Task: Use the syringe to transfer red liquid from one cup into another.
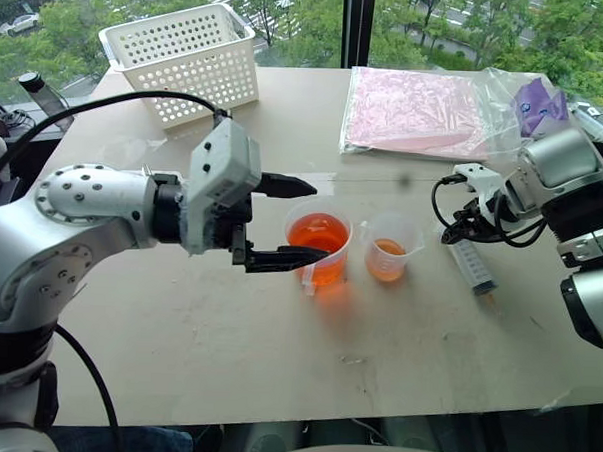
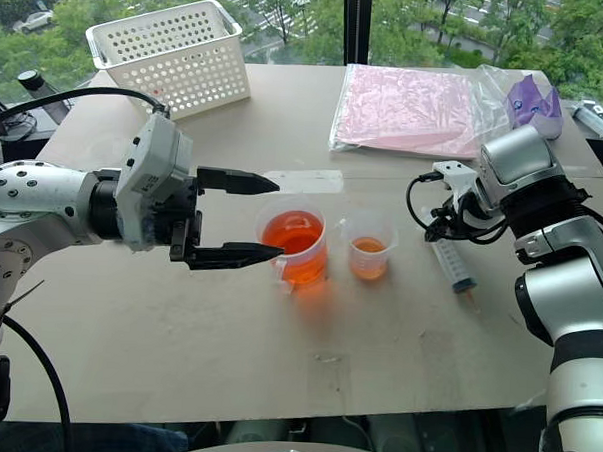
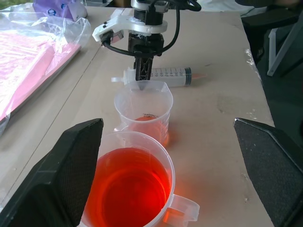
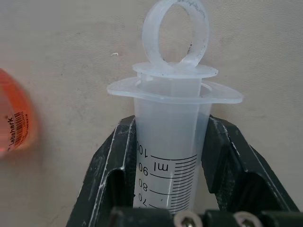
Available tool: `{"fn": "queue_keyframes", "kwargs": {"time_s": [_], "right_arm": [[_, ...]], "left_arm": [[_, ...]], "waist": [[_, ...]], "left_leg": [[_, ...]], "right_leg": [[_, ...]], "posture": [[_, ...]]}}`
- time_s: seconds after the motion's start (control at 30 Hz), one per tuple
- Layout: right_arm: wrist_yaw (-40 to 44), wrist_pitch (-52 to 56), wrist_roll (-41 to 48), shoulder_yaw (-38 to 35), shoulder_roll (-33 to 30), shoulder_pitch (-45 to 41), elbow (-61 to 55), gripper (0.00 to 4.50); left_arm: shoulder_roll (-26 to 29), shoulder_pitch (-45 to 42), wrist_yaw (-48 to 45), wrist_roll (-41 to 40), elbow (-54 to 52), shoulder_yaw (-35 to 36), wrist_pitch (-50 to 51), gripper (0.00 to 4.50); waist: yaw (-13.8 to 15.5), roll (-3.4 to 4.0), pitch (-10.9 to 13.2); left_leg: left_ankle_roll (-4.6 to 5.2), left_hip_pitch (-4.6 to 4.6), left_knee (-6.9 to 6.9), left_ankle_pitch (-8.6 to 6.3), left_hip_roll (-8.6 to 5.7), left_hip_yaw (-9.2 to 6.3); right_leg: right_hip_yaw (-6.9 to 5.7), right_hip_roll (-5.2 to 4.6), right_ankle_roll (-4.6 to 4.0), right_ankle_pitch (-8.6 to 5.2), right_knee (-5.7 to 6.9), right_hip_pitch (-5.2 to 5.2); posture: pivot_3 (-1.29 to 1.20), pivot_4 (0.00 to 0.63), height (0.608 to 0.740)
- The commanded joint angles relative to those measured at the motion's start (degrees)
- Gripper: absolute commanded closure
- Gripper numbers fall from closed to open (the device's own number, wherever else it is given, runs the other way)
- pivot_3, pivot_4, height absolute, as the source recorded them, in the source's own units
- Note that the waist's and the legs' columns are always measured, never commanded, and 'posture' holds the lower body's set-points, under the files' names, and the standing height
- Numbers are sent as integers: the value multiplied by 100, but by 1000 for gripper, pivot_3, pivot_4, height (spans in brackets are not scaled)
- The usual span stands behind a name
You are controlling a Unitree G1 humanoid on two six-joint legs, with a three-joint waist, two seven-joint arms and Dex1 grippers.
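Wide-spread left gripper (image 1: 287,221) hangs before the handled cup (image 1: 319,248).
Head view: spouted cup (image 1: 391,248) at its 3 o'clock, basket (image 1: 184,59) at 11. Right wrist view: right gripper (image 4: 169,156) clamps the syringe (image 4: 171,142) on the worktop (image 4: 71,42).

A white perforated basket (image 1: 185,56) and pink plastic-wrapped sheets (image 1: 419,113) lie on the beige table (image 1: 226,353).

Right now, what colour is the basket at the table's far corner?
White, with perforated sides: the basket shows best in the left eye view.
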Motion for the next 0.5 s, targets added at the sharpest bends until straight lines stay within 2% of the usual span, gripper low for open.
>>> {"fn": "queue_keyframes", "kwargs": {"time_s": [0.03,0.13,0.23,0.37,0.5], "right_arm": [[-85,-59,-58,-753,-243,-429,-166,3018],[-238,-131,-64,-1339,-361,-433,-510,3018],[-488,-27,40,-2295,-303,-474,-1259,3018],[-799,-123,276,-3567,242,-349,-2469,3018],[-1061,-469,624,-4447,1096,9,-3835,3018]], "left_arm": [[-68,-192,140,-122,92,342,-61,0],[-117,-285,249,-244,274,481,34,0],[-157,-726,346,-367,729,543,162,0],[-229,-1394,374,-366,1451,564,247,0],[-340,-1990,309,-43,2171,434,94,0]], "waist": [[1,0,0],[18,-1,-1],[11,-2,1],[-6,-2,-1],[-15,-3,-1]], "left_leg": [[0,0,0,0,0,0],[0,-1,-1,0,0,-1],[0,-8,-1,0,0,0],[-1,-5,-2,1,0,0],[-7,-4,-5,4,1,-1]], "right_leg": [[0,0,0,0,0,-1],[-2,-1,0,0,-1,0],[-1,-1,0,0,-1,-4],[-1,3,0,0,4,-3],[-1,8,1,0,15,-3]], "posture": [[0,150,740],[0,150,740],[0,150,740],[0,150,740],[0,150,740]]}}
